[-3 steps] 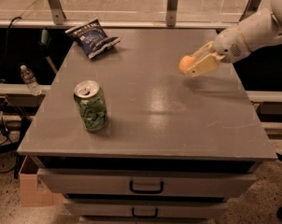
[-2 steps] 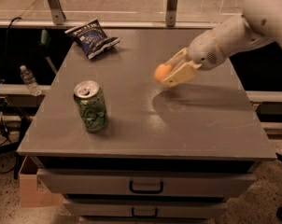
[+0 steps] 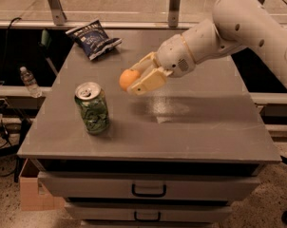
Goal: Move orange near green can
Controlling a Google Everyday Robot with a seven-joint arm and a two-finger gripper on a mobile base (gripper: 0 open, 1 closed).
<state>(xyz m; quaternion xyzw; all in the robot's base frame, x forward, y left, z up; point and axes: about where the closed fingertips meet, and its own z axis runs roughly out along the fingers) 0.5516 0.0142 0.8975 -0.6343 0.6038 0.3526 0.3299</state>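
The orange (image 3: 128,78) is small and round, held between the fingers of my gripper (image 3: 135,78), above the grey table top (image 3: 191,118). The gripper is shut on the orange and sits at the end of a white arm coming in from the upper right. The green can (image 3: 92,108) stands upright near the front left of the table, silver top with pull tab showing. The orange hangs up and to the right of the can, a short gap away and not touching it.
A dark blue crinkled chip bag (image 3: 93,38) lies at the back left of the table. A plastic bottle (image 3: 29,81) stands on a ledge left of the table. Drawers with handles (image 3: 148,190) are below the front edge. A cardboard box (image 3: 32,191) sits on the floor at left.
The arm has carried the orange leftward across the table, from the right side to a spot close to the green can. The can and chip bag have not moved.
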